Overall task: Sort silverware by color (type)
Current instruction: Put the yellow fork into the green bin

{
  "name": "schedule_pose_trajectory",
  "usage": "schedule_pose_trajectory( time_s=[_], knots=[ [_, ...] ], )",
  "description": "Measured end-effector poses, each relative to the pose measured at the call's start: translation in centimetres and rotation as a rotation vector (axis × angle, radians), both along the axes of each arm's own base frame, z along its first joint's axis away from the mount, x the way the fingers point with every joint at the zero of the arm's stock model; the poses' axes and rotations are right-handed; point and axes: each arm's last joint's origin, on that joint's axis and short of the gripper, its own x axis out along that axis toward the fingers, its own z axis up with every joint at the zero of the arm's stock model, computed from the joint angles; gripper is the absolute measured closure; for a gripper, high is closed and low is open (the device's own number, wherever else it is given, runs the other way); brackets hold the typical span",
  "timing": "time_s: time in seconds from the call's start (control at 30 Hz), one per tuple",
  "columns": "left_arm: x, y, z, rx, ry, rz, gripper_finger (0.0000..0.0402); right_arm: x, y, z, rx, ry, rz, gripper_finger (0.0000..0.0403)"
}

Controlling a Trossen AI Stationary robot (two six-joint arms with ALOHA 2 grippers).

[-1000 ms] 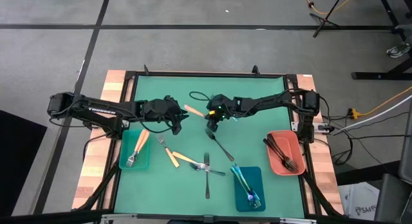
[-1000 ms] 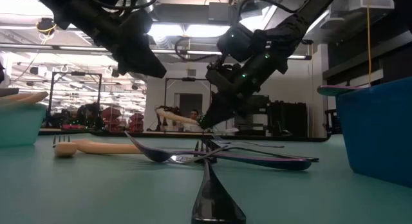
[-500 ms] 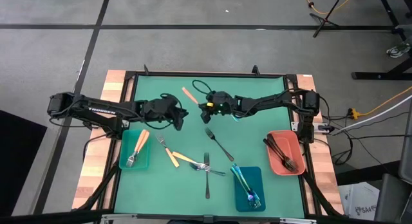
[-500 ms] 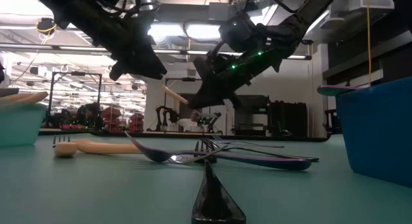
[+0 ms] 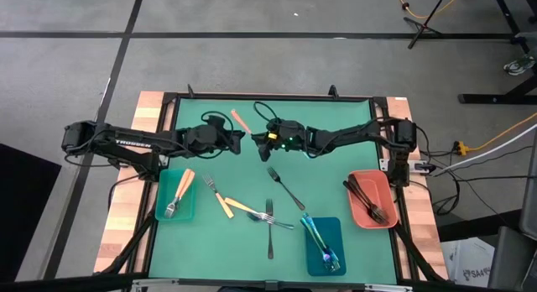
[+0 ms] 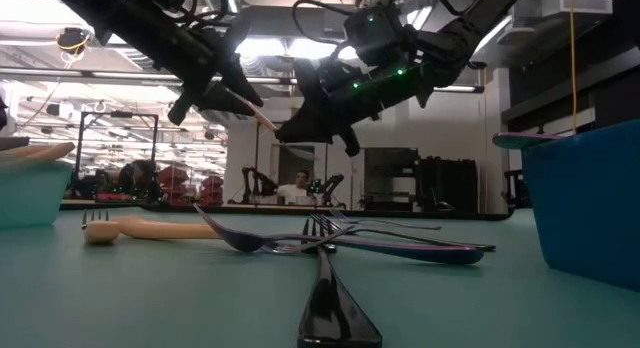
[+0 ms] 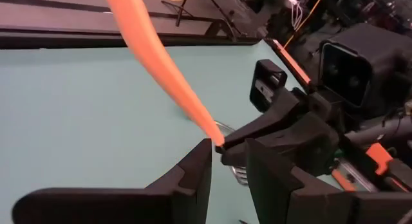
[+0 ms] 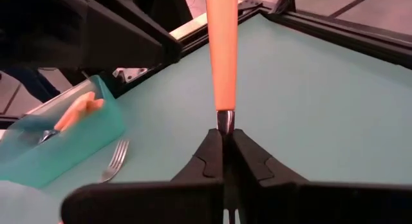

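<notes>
right end effector grips orange-handled utensil; left end effector alongside

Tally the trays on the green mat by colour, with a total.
Teal tray: 1
Blue tray: 1
Salmon-red tray: 1
Total: 3

Orange-handled utensil held aloft, others scattered, some trayed
</notes>
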Motion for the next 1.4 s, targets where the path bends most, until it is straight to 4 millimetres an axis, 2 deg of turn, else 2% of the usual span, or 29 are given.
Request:
schedule_pose_trajectory(
  time_s=[0.23,0.6,1.4],
  knots=[
    [0.0,0.0,0.0,-0.032,-0.026,0.024,0.0315,0.0,0.0,0.0,0.0,0.0,0.002,0.0403],
    [0.0,0.0,0.0,-0.037,-0.029,0.025,0.0315,0.4,1.6,0.6,-0.007,-0.062,0.048,0.0403],
    [0.1,0.0,0.2,-0.056,-0.063,0.03,0.0315,0.6,2.1,0.9,-0.009,-0.097,0.104,0.0403]
  ],
)
